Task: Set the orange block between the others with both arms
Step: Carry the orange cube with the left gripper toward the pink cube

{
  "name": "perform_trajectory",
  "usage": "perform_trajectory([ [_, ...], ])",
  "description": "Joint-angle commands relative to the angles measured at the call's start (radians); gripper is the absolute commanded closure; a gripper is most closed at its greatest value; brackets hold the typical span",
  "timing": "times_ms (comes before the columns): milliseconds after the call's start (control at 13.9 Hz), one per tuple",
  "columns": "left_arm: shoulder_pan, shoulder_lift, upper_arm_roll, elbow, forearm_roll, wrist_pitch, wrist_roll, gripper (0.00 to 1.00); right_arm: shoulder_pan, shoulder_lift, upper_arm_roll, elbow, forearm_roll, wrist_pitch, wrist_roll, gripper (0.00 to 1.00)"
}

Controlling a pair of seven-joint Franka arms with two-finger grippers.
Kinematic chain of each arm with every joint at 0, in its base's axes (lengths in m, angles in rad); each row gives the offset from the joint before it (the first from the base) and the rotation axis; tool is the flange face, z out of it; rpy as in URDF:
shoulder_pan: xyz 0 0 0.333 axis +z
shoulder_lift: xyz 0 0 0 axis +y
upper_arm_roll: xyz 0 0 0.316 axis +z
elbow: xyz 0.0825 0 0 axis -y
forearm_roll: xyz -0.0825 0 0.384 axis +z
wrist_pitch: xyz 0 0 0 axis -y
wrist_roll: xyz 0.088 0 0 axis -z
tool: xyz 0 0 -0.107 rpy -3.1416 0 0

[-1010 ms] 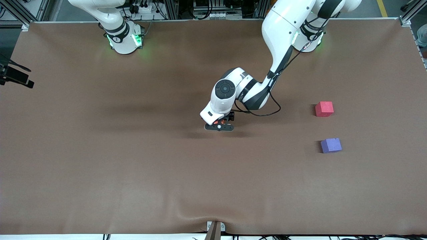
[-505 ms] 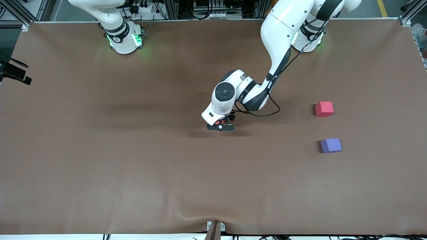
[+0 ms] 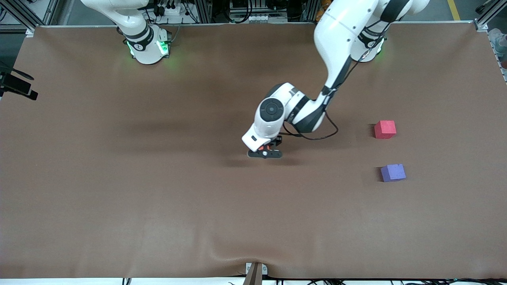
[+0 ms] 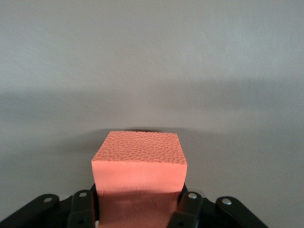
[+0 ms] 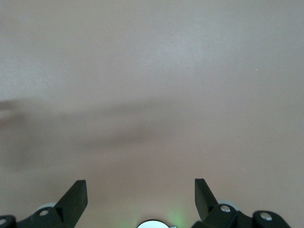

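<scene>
My left gripper (image 3: pixel 265 152) is down at the middle of the table, shut on the orange block (image 3: pixel 265 149), of which only a sliver shows under the hand. In the left wrist view the orange block (image 4: pixel 139 167) fills the space between the black fingers (image 4: pixel 189 208), which press on both its sides. The others lie toward the left arm's end of the table: a pinkish-red cube (image 3: pixel 385 129) and a purple-blue cube (image 3: pixel 393 172) nearer the front camera, with a gap between them. My right gripper (image 5: pixel 140 198) is open over bare table; that arm's base (image 3: pixel 147 46) and gripper show in the front view.
The brown mat (image 3: pixel 119 178) covers the whole table. My right gripper (image 3: pixel 18 90) juts in at the table edge at the right arm's end. A metal bracket (image 3: pixel 255 272) sits at the table's front edge.
The left gripper has closed its fingers onto the orange block and shifted slightly toward the left arm's end of the table. The right arm has stayed still.
</scene>
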Motion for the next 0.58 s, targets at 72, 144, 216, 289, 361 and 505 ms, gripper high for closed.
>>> perform_trajectory([
  [72,0.092,-0.113,0.002,-0.032,0.021,-0.096,-0.025,0.71,-0.004,-0.004,0.016,-0.009,-0.005,-0.012,0.002,0.0],
  [144,0.118,-0.142,0.002,-0.056,0.021,-0.105,-0.022,0.72,0.005,-0.001,0.016,-0.009,-0.005,-0.01,0.002,0.0],
  [216,0.129,-0.168,0.006,-0.099,0.024,-0.105,-0.024,0.72,0.008,-0.001,0.017,-0.009,-0.005,-0.007,0.002,0.0],
  [289,0.143,-0.192,0.015,-0.132,0.039,-0.105,-0.021,0.71,0.007,-0.001,0.017,-0.008,-0.002,-0.006,0.002,0.0],
  [361,0.186,-0.211,0.016,-0.153,0.068,-0.105,-0.021,0.65,0.005,-0.001,0.017,-0.008,-0.001,0.0,0.002,0.0],
  [505,0.255,-0.251,0.017,-0.199,0.085,-0.104,-0.009,0.59,0.002,-0.001,0.017,-0.006,0.003,0.002,0.002,0.0],
])
